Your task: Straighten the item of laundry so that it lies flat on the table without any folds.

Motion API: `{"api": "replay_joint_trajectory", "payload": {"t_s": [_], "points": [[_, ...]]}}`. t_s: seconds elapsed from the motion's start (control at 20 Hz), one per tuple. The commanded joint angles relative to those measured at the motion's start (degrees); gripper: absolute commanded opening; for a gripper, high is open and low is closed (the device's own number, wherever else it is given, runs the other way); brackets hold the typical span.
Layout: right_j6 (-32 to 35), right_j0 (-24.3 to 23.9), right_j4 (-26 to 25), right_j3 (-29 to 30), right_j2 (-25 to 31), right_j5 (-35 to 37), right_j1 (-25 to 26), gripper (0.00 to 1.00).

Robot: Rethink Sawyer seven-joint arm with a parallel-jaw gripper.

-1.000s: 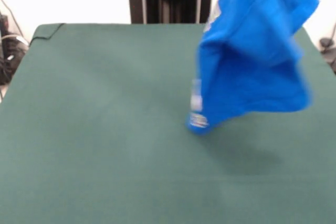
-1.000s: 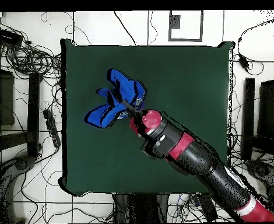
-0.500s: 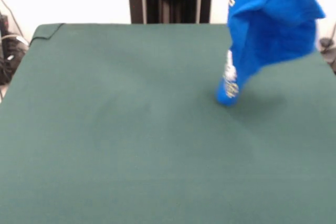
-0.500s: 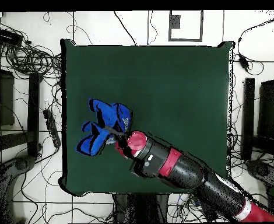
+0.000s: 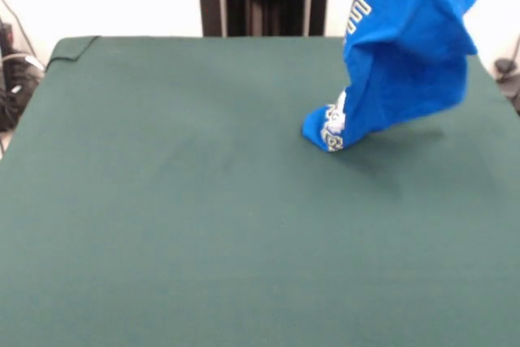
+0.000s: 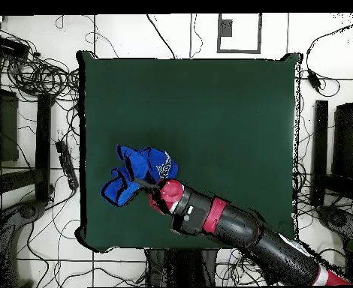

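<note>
The item of laundry [image 5: 406,46], a bright blue T-shirt with white lettering, hangs bunched from above the top right of the front view. Its lowest fold [image 5: 325,130] touches or nearly touches the table [image 5: 162,201]. Seen from overhead, the item of laundry [image 6: 138,172] is a crumpled blue clump near the left edge of the green table [image 6: 224,112]. My gripper [image 6: 155,193] sits at the clump's lower right edge and is shut on the cloth. The gripper is out of sight in the front view.
My red and black arm [image 6: 239,229] crosses the table's bottom edge from the lower right in the overhead view. Cables [image 6: 37,75] and dark equipment [image 6: 345,150] surround the table on the floor. The table cloth's far left corner [image 5: 73,46] is folded over.
The arm has drawn back toward the table's bottom edge in the overhead view. The hanging shirt swung, and its lowest fold has moved right and farther back across the table in the front view.
</note>
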Motion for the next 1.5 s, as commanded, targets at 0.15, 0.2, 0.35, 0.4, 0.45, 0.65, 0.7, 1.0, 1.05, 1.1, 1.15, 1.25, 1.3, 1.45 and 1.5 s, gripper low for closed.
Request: {"api": "replay_joint_trajectory", "payload": {"t_s": [0.15,0.2,0.35,0.4,0.45,0.65,0.7,1.0,1.05,1.1,1.15,1.25,1.3,1.45,1.5], "points": [[9.63,-0.35,7.06,1.67,-3.88,8.26,-9.70,0.00],[9.90,-0.55,7.46,2.03,-3.26,8.23,-10.52,0.00],[11.40,-0.92,8.74,4.08,-0.80,7.03,-12.89,0.00],[11.73,-1.10,9.22,4.84,0.36,6.69,-13.04,0.00],[11.83,-1.16,9.72,5.31,1.18,6.55,-12.94,0.00],[14.12,-0.70,12.04,8.32,6.09,3.32,-13.78,0.00],[14.48,0.30,12.18,8.63,6.50,1.71,-13.78,0.00],[15.89,5.03,12.73,9.53,7.82,-4.82,-15.38,0.00],[16.03,5.69,12.97,9.43,8.18,-5.23,-15.84,0.00],[16.52,6.53,13.33,9.48,8.88,-6.08,-16.46,0.00],[16.99,7.06,13.71,9.70,9.34,-6.79,-16.88,0.00],[18.64,8.81,14.64,10.19,11.27,-9.29,-18.25,0.00],[19.51,9.80,15.23,10.35,12.20,-10.60,-19.37,0.00],[22.47,12.68,17.25,11.16,15.14,-14.46,-23.55,0.00],[23.79,13.73,18.06,11.67,16.12,-16.07,-25.52,0.00]]}}
